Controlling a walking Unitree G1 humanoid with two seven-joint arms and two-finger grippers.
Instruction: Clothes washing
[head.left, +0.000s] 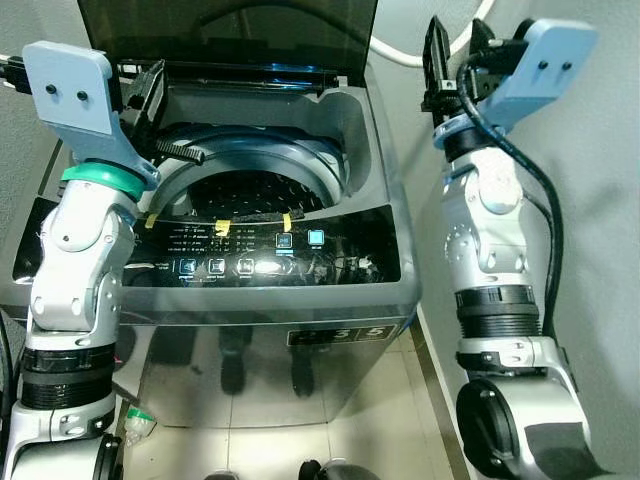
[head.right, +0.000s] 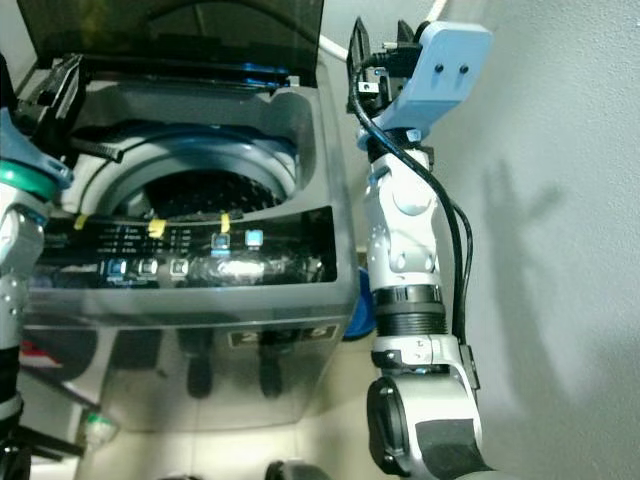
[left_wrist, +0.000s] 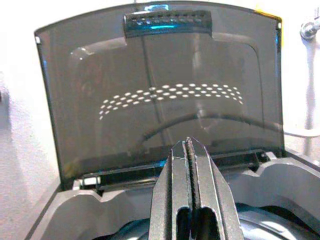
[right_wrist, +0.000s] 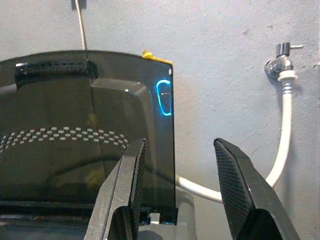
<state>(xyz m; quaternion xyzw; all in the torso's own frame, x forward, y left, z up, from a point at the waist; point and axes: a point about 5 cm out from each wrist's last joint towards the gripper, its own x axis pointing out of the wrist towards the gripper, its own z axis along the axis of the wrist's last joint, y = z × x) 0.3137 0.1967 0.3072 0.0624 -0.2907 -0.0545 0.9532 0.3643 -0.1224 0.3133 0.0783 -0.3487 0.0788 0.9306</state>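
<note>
Before us stands the washing machine (head.left: 250, 260), its lid (left_wrist: 160, 100) raised. Our left gripper (left_wrist: 190, 150), jaws pressed together and empty, hovers over the drum (head.left: 250, 195); our right gripper (right_wrist: 177, 165) gapes wide beside the lid.

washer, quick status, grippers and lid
Left gripper shut, above the drum. Right gripper open, raised beside the lid. Lid up, washer open. Nothing blocking.

Home laundry corner: top-loading washing machine (head.left: 300, 260), wall tap (right_wrist: 280, 62) with hose (right_wrist: 282, 145), tiled floor (head.left: 370, 420).
</note>
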